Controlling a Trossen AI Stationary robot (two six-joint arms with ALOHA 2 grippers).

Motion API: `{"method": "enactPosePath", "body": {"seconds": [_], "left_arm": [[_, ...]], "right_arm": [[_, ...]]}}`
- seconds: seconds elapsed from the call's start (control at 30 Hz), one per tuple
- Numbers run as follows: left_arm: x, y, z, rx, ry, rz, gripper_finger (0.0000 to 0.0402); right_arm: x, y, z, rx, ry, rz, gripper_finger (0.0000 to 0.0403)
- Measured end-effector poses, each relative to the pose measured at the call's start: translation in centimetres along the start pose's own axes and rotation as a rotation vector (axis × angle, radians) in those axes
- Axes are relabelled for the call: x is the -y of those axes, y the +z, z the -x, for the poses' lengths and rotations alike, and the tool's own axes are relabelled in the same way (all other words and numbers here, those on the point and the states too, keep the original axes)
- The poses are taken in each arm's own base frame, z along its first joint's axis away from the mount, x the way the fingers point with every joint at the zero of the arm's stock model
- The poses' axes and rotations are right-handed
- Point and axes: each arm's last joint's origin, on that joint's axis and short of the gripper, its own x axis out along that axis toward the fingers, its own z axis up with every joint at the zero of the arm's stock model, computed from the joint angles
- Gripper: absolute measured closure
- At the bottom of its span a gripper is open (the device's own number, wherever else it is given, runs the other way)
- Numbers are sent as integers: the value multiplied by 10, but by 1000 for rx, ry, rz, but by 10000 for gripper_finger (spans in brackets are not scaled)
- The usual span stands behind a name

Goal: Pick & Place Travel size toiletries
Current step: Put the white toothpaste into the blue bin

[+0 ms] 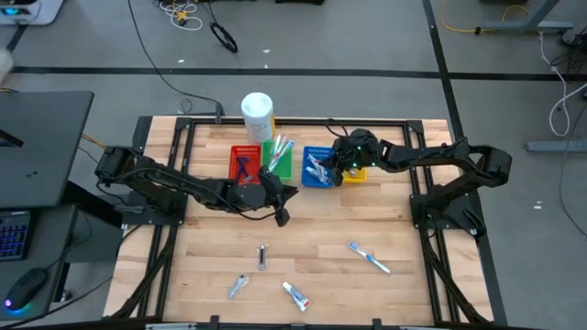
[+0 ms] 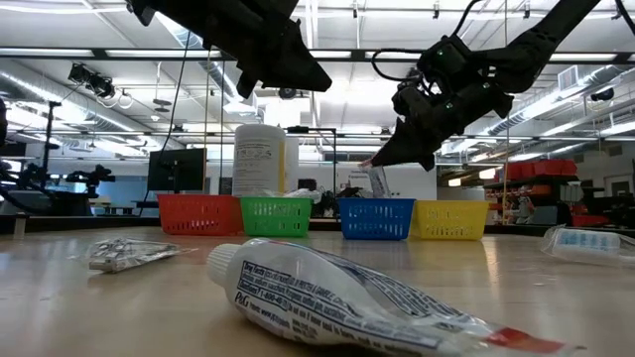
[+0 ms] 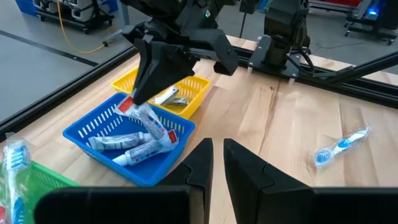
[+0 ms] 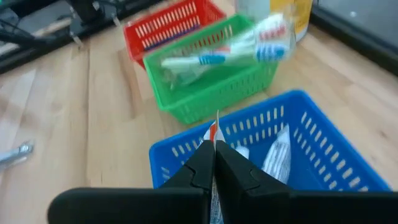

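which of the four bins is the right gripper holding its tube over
The blue bin, third in the row between the green bin and the yellow bin. The right gripper, shut on a white tube, hangs over its rim.

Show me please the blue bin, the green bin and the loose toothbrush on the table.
blue bin (image 3: 93,127): left wrist view, its near side wall.
green bin (image 4: 217,93): right wrist view, its front wall.
toothbrush (image 1: 369,258): high view, middle of its handle.

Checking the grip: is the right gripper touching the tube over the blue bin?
Touching: left wrist view shows right gripper pinching tube above blue bin.
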Motion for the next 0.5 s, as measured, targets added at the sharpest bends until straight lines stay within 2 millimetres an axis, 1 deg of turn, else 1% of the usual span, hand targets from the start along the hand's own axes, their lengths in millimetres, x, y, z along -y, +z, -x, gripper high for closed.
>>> {"method": "enactPosePath", "body": {"seconds": [0.1,0.33,0.5], "left_arm": [[0,0,0,0,0,1,355],[0,0,0,2,0,3,355],[0,0,0,3,0,4,354]], "right_arm": [[-1,4,0,44,7,10,388],[-1,4,-1,47,13,-6,388],[-4,5,-2,52,44,20,388]]}}
